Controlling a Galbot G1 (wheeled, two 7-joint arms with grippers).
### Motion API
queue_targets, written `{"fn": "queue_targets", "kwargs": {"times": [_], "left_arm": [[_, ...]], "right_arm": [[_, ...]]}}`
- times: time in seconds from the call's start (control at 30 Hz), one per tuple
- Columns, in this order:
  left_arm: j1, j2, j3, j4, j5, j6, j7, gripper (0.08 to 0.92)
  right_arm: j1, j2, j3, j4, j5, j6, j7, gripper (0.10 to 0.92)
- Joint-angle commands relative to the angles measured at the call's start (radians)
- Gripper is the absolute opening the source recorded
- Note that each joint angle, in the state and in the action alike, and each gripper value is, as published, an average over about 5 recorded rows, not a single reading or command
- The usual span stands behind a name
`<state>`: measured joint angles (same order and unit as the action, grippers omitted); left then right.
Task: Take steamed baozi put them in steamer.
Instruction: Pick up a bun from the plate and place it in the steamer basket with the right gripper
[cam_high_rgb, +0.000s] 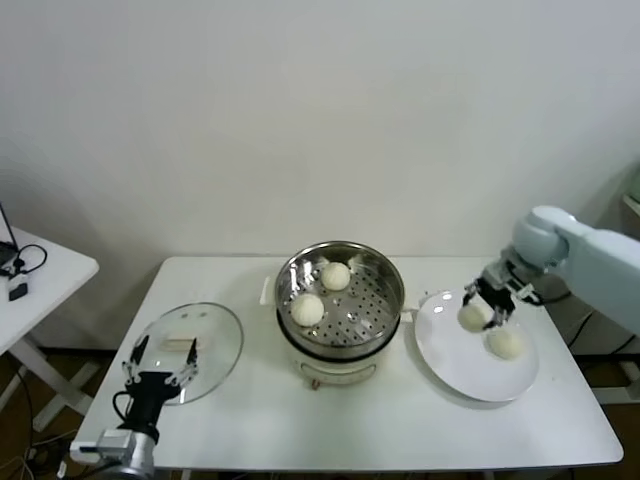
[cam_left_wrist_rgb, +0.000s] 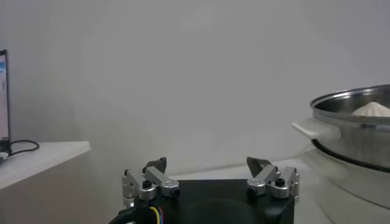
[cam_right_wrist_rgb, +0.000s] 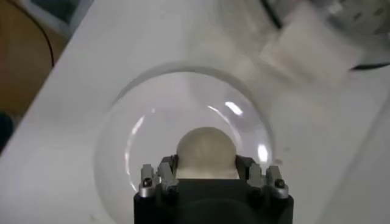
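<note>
The steel steamer (cam_high_rgb: 388, 266) stands mid-table on its cream pot base and holds two steamed baozi (cam_high_rgb: 336, 276) (cam_high_rgb: 308, 309). To its right, a white plate (cam_high_rgb: 450, 355) carries one loose baozi (cam_high_rgb: 506, 343). My right gripper (cam_high_rgb: 481, 311) is over the plate's left part, shut on another baozi (cam_high_rgb: 470, 319). In the right wrist view that bun (cam_right_wrist_rgb: 206, 146) fills the gap between the fingers of the right gripper (cam_right_wrist_rgb: 206, 165), with the plate (cam_right_wrist_rgb: 122, 140) beneath. Whether it still touches the plate I cannot tell. My left gripper (cam_high_rgb: 160, 352) (cam_left_wrist_rgb: 207, 165) rests open at the front left.
A round glass lid (cam_high_rgb: 218, 335) lies flat at the table's front left, under the left gripper. A small side table (cam_high_rgb: 55, 270) with cables stands farther left. The steamer's rim (cam_left_wrist_rgb: 353, 100) rises to the side of the left gripper.
</note>
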<state>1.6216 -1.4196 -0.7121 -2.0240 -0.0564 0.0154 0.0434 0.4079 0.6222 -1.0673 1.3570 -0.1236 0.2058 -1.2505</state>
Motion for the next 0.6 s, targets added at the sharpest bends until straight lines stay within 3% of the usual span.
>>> {"fn": "queue_targets", "kwargs": {"times": [0.03, 0.3, 0.6], "left_arm": [[0.007, -0.005, 0.006, -0.005, 0.006, 0.003, -0.001, 0.823], [0.046, -0.008, -0.008, -0.027, 0.001, 0.008, 0.008, 0.823], [0.068, 0.001, -0.041, -0.033, -0.007, 0.001, 0.006, 0.823]], "right_arm": [[0.423, 0.16, -0.099, 0.138, -0.099, 0.273, -0.028, 0.636], [0.366, 0.32, -0.029, 0.323, -0.156, 0.28, -0.023, 0.636], [0.189, 0.387, -0.065, 0.34, -0.153, 0.225, -0.022, 0.631]]}}
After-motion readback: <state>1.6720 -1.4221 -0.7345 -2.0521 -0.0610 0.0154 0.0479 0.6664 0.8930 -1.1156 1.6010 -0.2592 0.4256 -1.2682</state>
